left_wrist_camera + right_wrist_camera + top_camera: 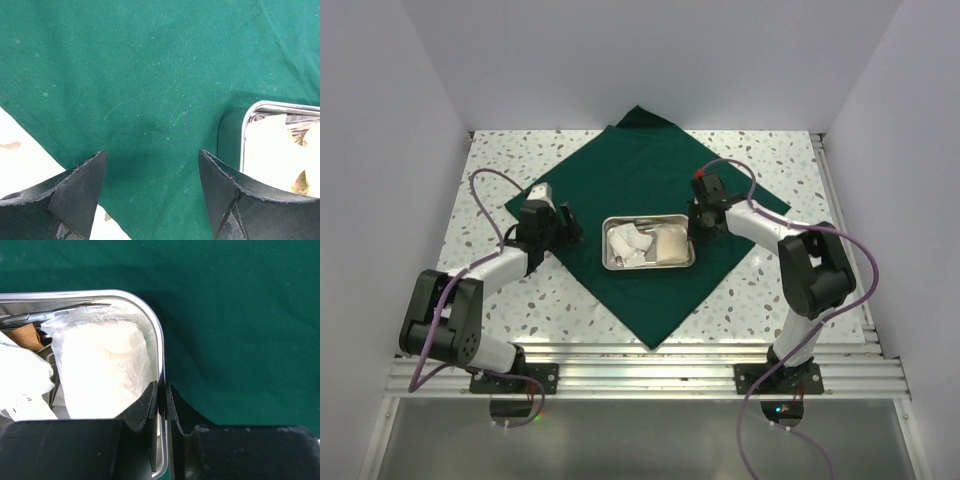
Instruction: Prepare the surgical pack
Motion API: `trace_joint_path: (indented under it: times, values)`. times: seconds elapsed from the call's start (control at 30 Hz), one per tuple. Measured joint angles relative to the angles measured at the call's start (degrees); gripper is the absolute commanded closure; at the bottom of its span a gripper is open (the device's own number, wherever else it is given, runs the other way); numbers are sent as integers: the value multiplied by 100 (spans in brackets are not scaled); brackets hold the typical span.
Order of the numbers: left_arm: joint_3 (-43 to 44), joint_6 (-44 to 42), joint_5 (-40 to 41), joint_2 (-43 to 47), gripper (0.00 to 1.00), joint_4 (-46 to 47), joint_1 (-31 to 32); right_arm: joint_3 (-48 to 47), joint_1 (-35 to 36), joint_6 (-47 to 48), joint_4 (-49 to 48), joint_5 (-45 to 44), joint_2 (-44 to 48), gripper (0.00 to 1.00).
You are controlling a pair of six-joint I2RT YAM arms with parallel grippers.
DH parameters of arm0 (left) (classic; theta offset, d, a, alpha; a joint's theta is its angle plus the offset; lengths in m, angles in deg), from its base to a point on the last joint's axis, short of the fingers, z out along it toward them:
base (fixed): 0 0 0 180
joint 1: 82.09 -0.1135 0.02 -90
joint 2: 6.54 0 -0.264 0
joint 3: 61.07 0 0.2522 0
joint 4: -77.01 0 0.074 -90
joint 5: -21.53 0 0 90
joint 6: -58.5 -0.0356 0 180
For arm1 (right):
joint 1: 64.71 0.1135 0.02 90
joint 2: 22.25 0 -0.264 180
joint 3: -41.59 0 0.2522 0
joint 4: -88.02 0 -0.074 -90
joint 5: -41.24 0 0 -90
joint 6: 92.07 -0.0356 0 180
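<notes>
A dark green drape (pixel 650 200) lies spread like a diamond on the table. A shiny steel tray (pixel 607 262) sits on its middle and holds white gauze pads (pixel 630 245) and steel instruments (pixel 45 315). My right gripper (pixel 161 390) is shut on the tray's right rim (pixel 160 347), one finger inside the wall and one outside. In the top view it (pixel 698 232) stands at the tray's right end. My left gripper (pixel 152 172) is open and empty, low over the drape's left part (pixel 150 75), with the tray (pixel 243 130) to its right. In the top view it (pixel 560 228) is left of the tray.
The speckled tabletop (pixel 510 160) shows round the drape. A folded corner of the drape (pixel 645 118) lies at the back. White walls close in left, right and behind. A metal rail (pixel 650 375) runs along the near edge.
</notes>
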Motion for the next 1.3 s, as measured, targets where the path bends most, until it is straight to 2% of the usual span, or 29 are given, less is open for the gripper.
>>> trace_joint_path:
  times: [0.63,0.67,0.7,0.77,1.0,1.17,1.3]
  values:
    - [0,0,0,0,22,35,83,-767,-26,138,68,-170,-592,98]
    - [0,0,-2,0,22,39,83,-791,-28,184,83,-170,-610,91]
    - [0,0,-2,0,22,39,87,-822,-33,234,107,-173,-627,81]
    - [0,0,0,0,22,42,87,-868,-39,299,149,-221,-647,49]
    - [0,-2,0,0,21,42,131,-673,-66,551,308,-691,-308,44]
    - [0,-2,-2,0,21,42,164,-144,118,1001,505,-933,1049,45]
    - [0,-2,0,0,21,44,223,293,776,1467,444,-778,1945,46]
